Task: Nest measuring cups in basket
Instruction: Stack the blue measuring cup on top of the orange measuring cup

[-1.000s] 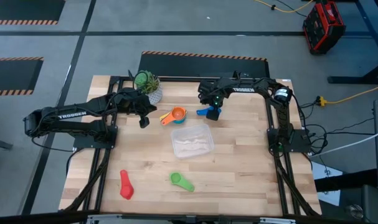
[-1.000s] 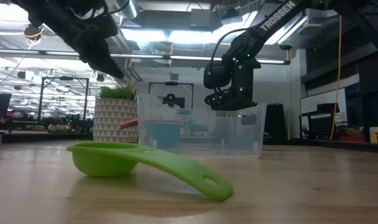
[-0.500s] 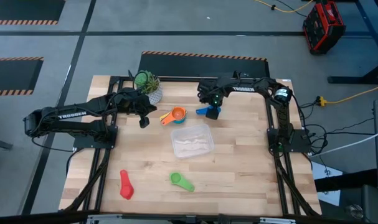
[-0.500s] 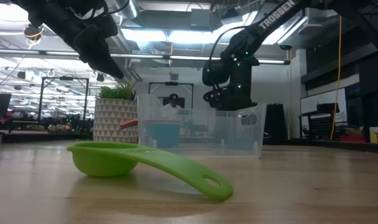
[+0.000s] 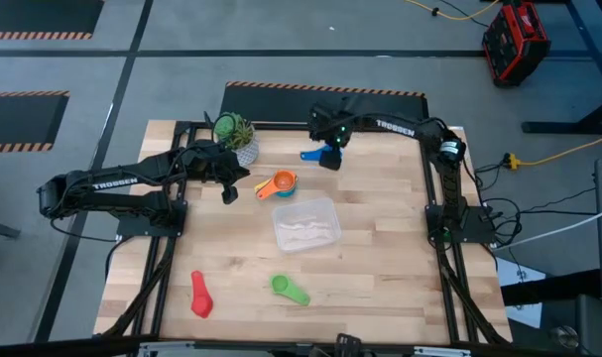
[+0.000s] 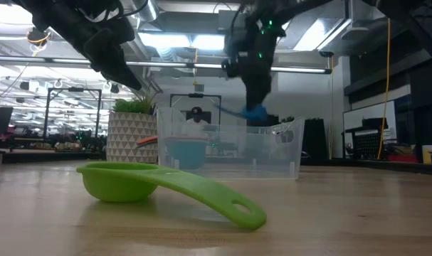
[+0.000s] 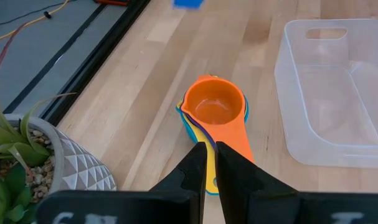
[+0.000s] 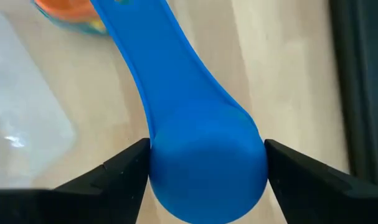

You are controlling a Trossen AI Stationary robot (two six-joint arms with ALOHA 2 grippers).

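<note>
Measuring cups lie scattered on the table [image 5: 380,258] in the high view: a red cup [image 5: 200,295] and a green cup [image 5: 289,290] near the front edge, a nested stack topped by an orange cup [image 5: 278,184] just beside the clear basket [image 5: 305,224], and a dark blue cup [image 5: 320,156] pinched in the right claw [image 5: 329,151] toward the far edge, well apart from the basket. The left claw [image 5: 229,192] hangs beside the stack, close to a potted plant [image 5: 235,132].

Low view: the right claw [image 6: 255,107] holds the blue cup [image 6: 255,112] in the air above the basket's [image 6: 230,149] rim line — the green cup [image 6: 166,185] lies in front.

Left wrist view: the left claw [image 7: 207,163], fingers pressed together and gripping nothing, hovers over the orange cup's [image 7: 215,109] handle.

Right wrist view: the right claw [image 8: 204,165] stands spread wide, its fingers [image 8: 123,165] clamped on either side of the blue cup's [image 8: 204,155] bowl — handle pointing away toward the stack.
</note>
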